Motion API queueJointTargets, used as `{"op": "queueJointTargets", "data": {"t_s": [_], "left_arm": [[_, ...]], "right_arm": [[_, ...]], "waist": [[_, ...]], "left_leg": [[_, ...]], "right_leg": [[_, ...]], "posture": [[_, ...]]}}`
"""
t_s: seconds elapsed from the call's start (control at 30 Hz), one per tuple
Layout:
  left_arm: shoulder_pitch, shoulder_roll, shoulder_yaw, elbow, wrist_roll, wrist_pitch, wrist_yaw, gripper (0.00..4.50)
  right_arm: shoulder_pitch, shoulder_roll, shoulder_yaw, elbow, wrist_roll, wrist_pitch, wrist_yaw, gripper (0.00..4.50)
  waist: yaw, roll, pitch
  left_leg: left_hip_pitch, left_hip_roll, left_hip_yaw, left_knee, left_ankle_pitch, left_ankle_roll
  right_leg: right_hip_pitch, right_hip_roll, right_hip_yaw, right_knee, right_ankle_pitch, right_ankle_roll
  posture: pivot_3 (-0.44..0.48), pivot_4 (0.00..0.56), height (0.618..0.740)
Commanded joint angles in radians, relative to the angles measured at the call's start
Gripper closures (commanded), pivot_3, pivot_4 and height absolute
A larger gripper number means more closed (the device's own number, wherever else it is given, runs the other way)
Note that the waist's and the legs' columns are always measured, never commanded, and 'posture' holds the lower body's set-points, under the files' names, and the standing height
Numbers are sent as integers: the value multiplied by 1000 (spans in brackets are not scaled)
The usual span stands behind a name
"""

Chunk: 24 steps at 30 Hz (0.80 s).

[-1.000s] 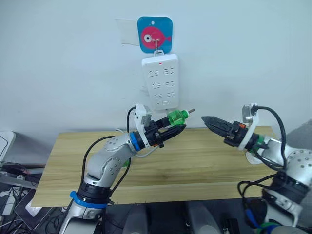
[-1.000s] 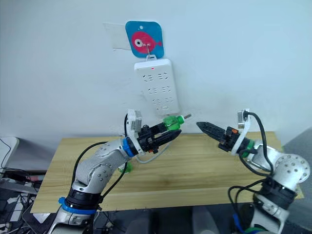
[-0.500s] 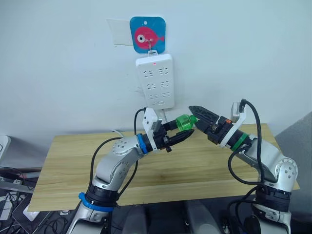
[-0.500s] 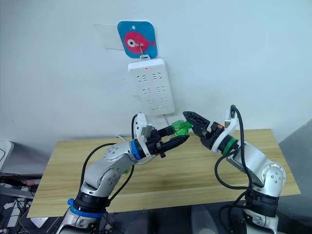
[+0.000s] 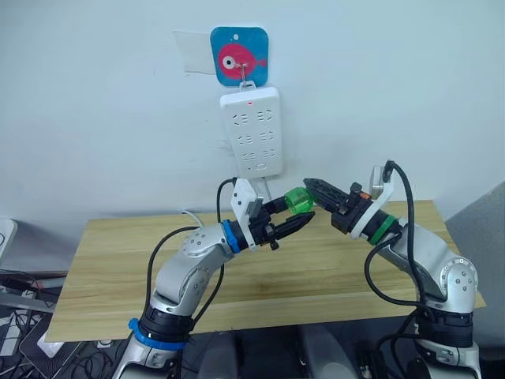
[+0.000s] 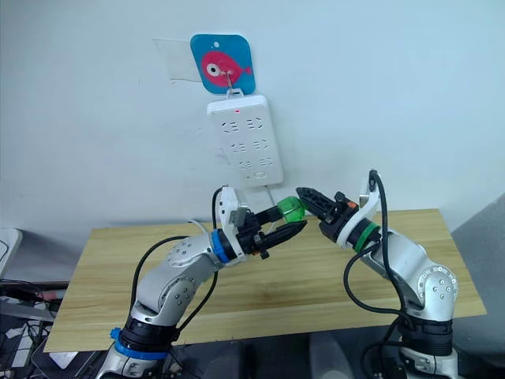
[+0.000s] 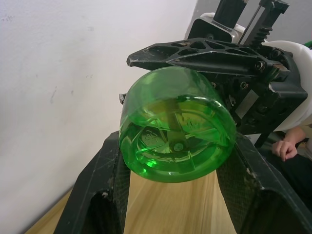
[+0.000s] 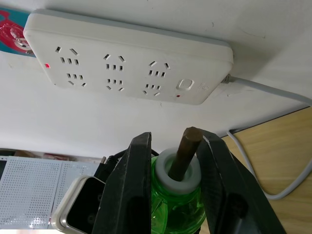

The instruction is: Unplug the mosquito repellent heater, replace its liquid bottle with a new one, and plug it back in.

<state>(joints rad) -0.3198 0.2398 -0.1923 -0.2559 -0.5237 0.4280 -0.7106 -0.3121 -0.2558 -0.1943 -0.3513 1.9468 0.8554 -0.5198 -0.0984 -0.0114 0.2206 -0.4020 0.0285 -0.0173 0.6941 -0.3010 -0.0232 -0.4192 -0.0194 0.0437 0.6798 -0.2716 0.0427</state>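
Note:
A green liquid bottle (image 5: 298, 200) hangs in the air above the wooden table (image 5: 118, 260), just below the power strip. My left gripper (image 5: 304, 208) is shut on the bottle's body (image 7: 178, 141), one finger on each side. My right gripper (image 5: 310, 189) reaches in from the right. Its two fingers (image 8: 139, 165) press on either side of the bottle's white collar (image 8: 163, 163), from which a brown wick (image 8: 187, 146) sticks out. The mosquito repellent heater is out of view.
A white power strip (image 5: 251, 132) hangs on the wall from a blue fish hook plate (image 5: 239, 55), all its sockets free and a red light on. Its grey cable (image 8: 273, 190) runs down to the table. A person's hand (image 7: 287, 146) shows behind my right arm.
My right gripper has moved left from well clear of the bottle and closed its fingers around the bottle's neck. The left gripper moved the bottle slightly and still holds it.

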Motion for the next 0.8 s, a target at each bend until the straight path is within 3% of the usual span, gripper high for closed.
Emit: {"op": "queueJointTargets", "data": {"t_s": [0.03,0.17,0.3,0.4,0.5,0.6,0.8], "left_arm": [[-4,10,-14,-39,5,6,-16,1079],[5,93,5,-34,28,17,-45,0],[67,182,-1,-51,65,-15,-91,0],[88,211,-30,-65,94,-18,-109,0],[72,207,-61,-88,82,16,-126,0],[56,213,-89,-95,90,30,-146,0],[49,221,-89,-97,120,10,-144,0]], "right_arm": [[2,-23,5,-38,25,-18,26,3602],[41,-146,-6,13,-100,-5,109,3602],[119,-322,94,-1,-547,-34,387,3602],[171,-391,248,58,-972,-240,563,3602],[157,-351,348,230,-1316,-520,639,3602],[116,-264,387,470,-1553,-783,656,3602],[40,-130,346,783,-1719,-1025,686,3602]], "waist": [[1,0,0],[7,0,0],[14,0,0],[14,0,1],[16,-1,1],[15,-1,1],[17,-1,1]], "left_leg": [[0,0,0,0,0,0],[0,0,0,0,0,0],[1,0,1,-3,0,0],[1,0,1,-3,0,0],[1,0,1,-3,0,0],[2,-1,2,-2,0,0],[2,1,2,-3,0,0]], "right_leg": [[0,0,0,0,0,0],[0,0,0,0,0,0],[0,0,0,-2,0,0],[-1,0,0,-2,0,0],[-1,0,0,-1,-1,1],[0,0,1,-1,0,1],[-1,0,1,0,0,0]], "posture": [[-137,217,740],[-119,224,740],[-114,227,740],[-101,225,740],[-89,220,740],[-71,217,740],[-47,208,740]]}}
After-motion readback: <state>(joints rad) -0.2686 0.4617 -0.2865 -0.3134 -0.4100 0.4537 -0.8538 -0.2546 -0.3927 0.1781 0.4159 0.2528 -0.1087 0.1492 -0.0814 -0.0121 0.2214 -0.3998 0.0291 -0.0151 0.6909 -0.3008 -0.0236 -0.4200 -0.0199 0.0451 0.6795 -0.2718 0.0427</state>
